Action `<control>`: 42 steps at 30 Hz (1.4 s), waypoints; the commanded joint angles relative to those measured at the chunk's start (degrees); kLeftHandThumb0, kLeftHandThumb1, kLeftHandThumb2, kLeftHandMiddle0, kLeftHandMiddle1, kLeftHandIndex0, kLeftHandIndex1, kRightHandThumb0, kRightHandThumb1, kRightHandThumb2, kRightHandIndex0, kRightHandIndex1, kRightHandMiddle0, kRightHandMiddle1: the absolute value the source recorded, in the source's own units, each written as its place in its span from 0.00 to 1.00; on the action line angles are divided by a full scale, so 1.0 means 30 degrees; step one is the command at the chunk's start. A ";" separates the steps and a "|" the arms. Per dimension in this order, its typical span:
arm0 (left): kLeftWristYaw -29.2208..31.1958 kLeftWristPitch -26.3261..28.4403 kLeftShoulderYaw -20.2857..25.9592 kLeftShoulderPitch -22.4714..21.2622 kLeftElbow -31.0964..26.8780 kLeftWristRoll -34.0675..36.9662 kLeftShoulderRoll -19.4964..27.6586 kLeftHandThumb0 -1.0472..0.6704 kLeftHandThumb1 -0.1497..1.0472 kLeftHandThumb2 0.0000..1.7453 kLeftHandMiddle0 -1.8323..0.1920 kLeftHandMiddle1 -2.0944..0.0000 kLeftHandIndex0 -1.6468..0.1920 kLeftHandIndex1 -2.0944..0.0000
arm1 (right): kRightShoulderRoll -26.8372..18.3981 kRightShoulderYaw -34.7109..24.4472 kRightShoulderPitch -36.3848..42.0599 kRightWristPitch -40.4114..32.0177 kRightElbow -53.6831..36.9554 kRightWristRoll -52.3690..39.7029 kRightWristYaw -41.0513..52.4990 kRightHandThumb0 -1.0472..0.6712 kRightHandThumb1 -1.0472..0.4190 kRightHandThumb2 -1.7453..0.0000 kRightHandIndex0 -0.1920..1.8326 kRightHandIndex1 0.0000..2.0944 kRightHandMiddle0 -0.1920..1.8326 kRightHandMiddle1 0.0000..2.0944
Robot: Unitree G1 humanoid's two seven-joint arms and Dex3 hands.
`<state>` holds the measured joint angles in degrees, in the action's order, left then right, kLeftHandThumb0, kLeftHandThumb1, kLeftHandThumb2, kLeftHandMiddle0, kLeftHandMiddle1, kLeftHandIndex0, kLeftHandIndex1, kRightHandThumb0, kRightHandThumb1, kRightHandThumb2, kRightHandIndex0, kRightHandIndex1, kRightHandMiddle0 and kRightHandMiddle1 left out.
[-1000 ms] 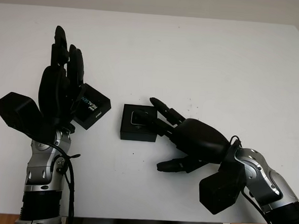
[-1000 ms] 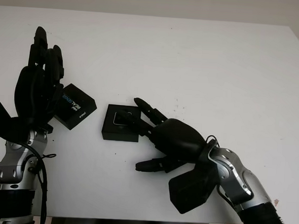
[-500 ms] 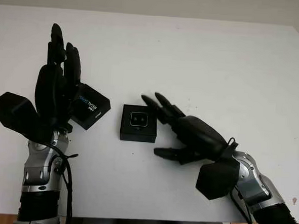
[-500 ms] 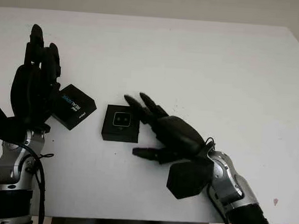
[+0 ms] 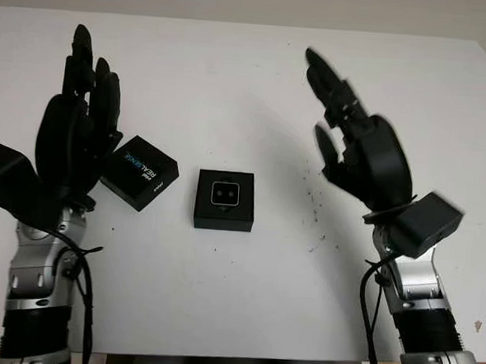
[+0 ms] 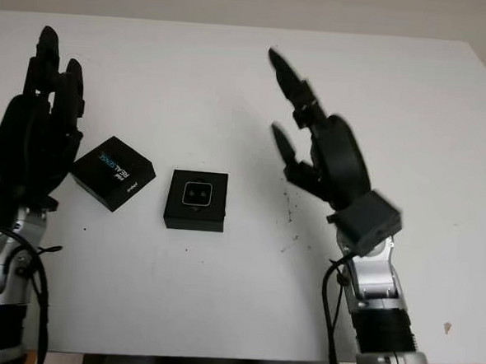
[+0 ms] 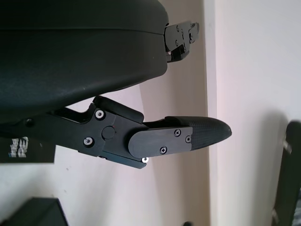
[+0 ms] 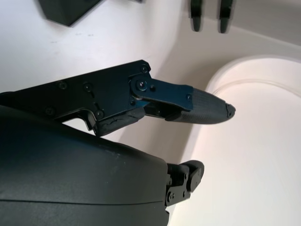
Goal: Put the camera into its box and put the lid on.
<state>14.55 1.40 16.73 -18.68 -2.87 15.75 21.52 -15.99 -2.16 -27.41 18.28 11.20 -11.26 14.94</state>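
Note:
A black open box [image 5: 224, 200] lies flat at the middle of the white table, and the small camera [image 5: 224, 194] sits inside it, its two lenses facing up. The black lid [image 5: 140, 171], printed with blue and white lettering, lies on the table just left of the box, turned at an angle. My left hand [image 5: 78, 114] is raised open at the left, close beside the lid and holding nothing. My right hand [image 5: 353, 139] is raised open to the right of the box, well apart from it, fingers pointing to the far side.
The white table [image 5: 258, 76] stretches wide behind and around the box. Small dark specks [image 5: 315, 211] mark the surface right of the box. The table's front edge [image 5: 216, 358] runs along the bottom of the view.
My right hand has lifted away from the box and swung up to the right, leaving the camera in the box. My left hand has drifted slightly left, uncovering more of the lid.

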 commanded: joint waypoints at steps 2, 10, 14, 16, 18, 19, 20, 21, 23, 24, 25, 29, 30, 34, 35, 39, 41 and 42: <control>0.1453 0.0065 0.0261 -0.0408 0.0554 -0.0675 0.2360 0.24 1.00 0.25 1.00 0.99 0.97 0.98 | 0.0097 -0.0635 -0.0925 -0.1379 0.0481 -0.0875 0.0513 0.25 0.00 0.63 0.15 0.06 0.00 0.35; 0.5712 0.0018 -0.1361 -0.1484 0.2612 -0.4689 0.8513 0.19 0.94 0.06 0.99 0.98 0.95 0.97 | -0.0048 -0.1820 -0.3083 -0.6969 0.3086 -0.2665 0.1834 0.24 0.00 0.63 0.11 0.04 0.00 0.20; 0.7264 -0.0638 -0.2568 -0.2614 0.3530 -0.6287 1.0261 0.18 0.89 0.03 0.96 0.97 0.95 0.97 | -0.0128 -0.2634 -0.4043 -0.9152 0.3837 -0.3554 0.2046 0.24 0.00 0.62 0.08 0.03 0.00 0.12; 0.8022 -0.1290 -0.3528 -0.3438 0.4055 -0.7333 1.1006 0.19 0.87 0.02 0.96 0.97 0.95 0.97 | -0.0204 -0.2922 -0.4439 -0.9917 0.4102 -0.3654 0.1948 0.23 0.00 0.62 0.07 0.02 0.00 0.09; 0.8884 -0.1869 -0.4680 -0.4462 0.4758 -0.8647 1.1764 0.23 0.85 0.02 0.97 0.98 0.96 0.98 | -0.0265 -0.3070 -0.4640 -1.0328 0.4178 -0.3529 0.1844 0.23 0.00 0.62 0.07 0.02 0.00 0.08; 0.9273 -0.2205 -0.5267 -0.4989 0.5162 -0.9386 1.2097 0.25 0.85 0.02 0.98 0.98 0.96 0.98 | -0.0317 -0.3108 -0.4673 -1.0419 0.4197 -0.3444 0.1861 0.23 0.00 0.62 0.07 0.02 0.00 0.08; 0.9565 -0.2565 -0.5755 -0.5459 0.5597 -1.0005 1.2322 0.27 0.84 0.02 0.98 0.98 0.96 0.98 | -0.0368 -0.3136 -0.4686 -1.0447 0.4245 -0.3383 0.1934 0.23 0.00 0.62 0.06 0.02 0.00 0.07; 0.9738 -0.2856 -0.6055 -0.5779 0.5935 -1.0396 1.2428 0.30 0.83 0.02 0.98 0.98 0.97 0.98 | -0.0400 -0.3161 -0.4690 -1.0455 0.4284 -0.3339 0.1997 0.23 0.00 0.61 0.06 0.02 0.00 0.06; 0.9840 -0.3682 -0.6627 -0.6367 0.6676 -1.1203 1.2558 0.31 0.82 0.02 0.98 0.98 0.97 0.98 | -0.0393 -0.3265 -0.4677 -1.0561 0.4318 -0.3324 0.1984 0.23 0.00 0.61 0.06 0.02 0.01 0.06; 0.9897 -0.4139 -0.6904 -0.6683 0.7074 -1.1567 1.2604 0.32 0.81 0.02 0.98 0.98 0.97 0.98 | -0.0404 -0.3322 -0.4674 -1.0529 0.4396 -0.3309 0.2017 0.24 0.00 0.61 0.06 0.02 0.01 0.06; 0.9997 -0.4300 -0.7167 -0.7000 0.7387 -1.1932 1.2607 0.33 0.80 0.02 0.99 0.98 0.97 0.98 | -0.0406 -0.3385 -0.4686 -1.0551 0.4473 -0.3298 0.2003 0.24 0.00 0.61 0.05 0.02 0.01 0.06; 0.9773 -0.5529 -0.7863 -0.8012 0.8718 -1.2910 1.2485 0.35 0.79 0.02 1.00 0.99 0.99 0.98 | -0.0560 -0.3447 -0.4784 -1.0488 0.4856 -0.3061 0.2030 0.24 0.00 0.61 0.05 0.01 0.00 0.05; 0.9690 -0.5843 -0.7986 -0.8191 0.9016 -1.3058 1.2420 0.35 0.79 0.02 1.00 0.99 0.99 0.98 | -0.0588 -0.3425 -0.4764 -1.0382 0.4892 -0.2983 0.2101 0.24 0.00 0.60 0.05 0.01 0.00 0.05; 0.9554 -0.6406 -0.8516 -0.8533 0.9438 -1.3870 1.2324 0.37 0.80 0.03 1.00 0.99 0.99 0.98 | -0.0602 -0.3335 -0.4650 -1.0039 0.4886 -0.2576 0.2180 0.25 0.00 0.60 0.04 0.02 0.01 0.04; 0.9518 -0.6596 -0.8664 -0.8607 0.9502 -1.4077 1.2319 0.36 0.80 0.03 1.00 0.99 0.99 0.98 | -0.0598 -0.3351 -0.4633 -1.0013 0.4895 -0.2507 0.2214 0.25 0.00 0.59 0.04 0.02 0.01 0.04; 0.9515 -0.6748 -0.9201 -0.8906 0.9730 -1.4877 1.2184 0.38 0.81 0.03 1.00 0.99 1.00 0.98 | -0.0477 -0.3303 -0.4557 -0.9662 0.4983 -0.2091 0.1972 0.26 0.00 0.59 0.04 0.02 0.01 0.04; 0.9388 -0.6981 -0.9381 -0.9024 0.9994 -1.5081 1.2106 0.39 0.81 0.03 1.00 0.98 1.00 0.98 | -0.0402 -0.3232 -0.4472 -0.9392 0.4970 -0.1779 0.1752 0.27 0.00 0.58 0.05 0.02 0.02 0.04; 0.9353 -0.7064 -0.9433 -0.9088 1.0165 -1.5086 1.2024 0.39 0.81 0.03 1.00 0.98 1.00 0.98 | -0.0374 -0.3226 -0.4443 -0.9302 0.4997 -0.1685 0.1722 0.27 0.00 0.58 0.05 0.02 0.02 0.03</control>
<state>43.03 -19.36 -11.16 -44.42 27.07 -29.30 58.00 -16.85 -11.84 -40.92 -10.61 26.35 -16.68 20.25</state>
